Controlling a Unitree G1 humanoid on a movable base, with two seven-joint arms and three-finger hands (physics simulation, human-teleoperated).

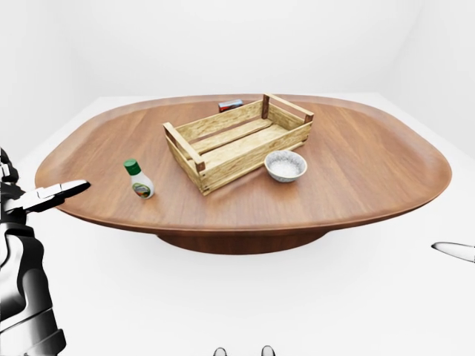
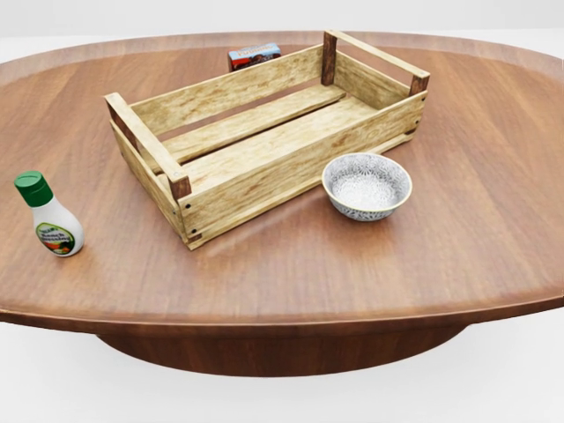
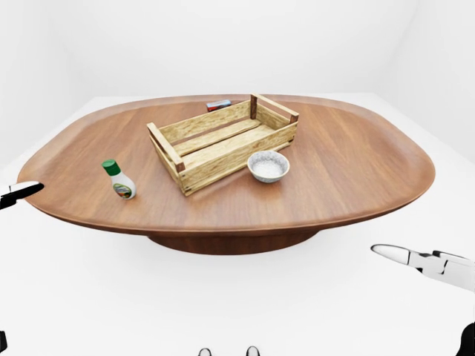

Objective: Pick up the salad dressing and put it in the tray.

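While nothing gripped, left hand (image 1: 22, 245) spread, fingers (image 1: 63, 189) just short of bench (image 1: 356, 178) edge; dressing (image 1: 139, 179) upright beyond them, unreached. Crate (image 1: 237, 141) farther, beside bowl (image 1: 286, 165). Right hand (image 3: 434, 263) released, low, well apart.

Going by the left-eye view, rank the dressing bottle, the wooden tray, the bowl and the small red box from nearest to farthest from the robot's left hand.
From the left hand, at the view's left edge:
1. Salad dressing bottle, on the table's left part.
2. Wooden tray, mid-table; its near corner comes next.
3. Bowl, right of the tray, and small red box, above it: too close to call.
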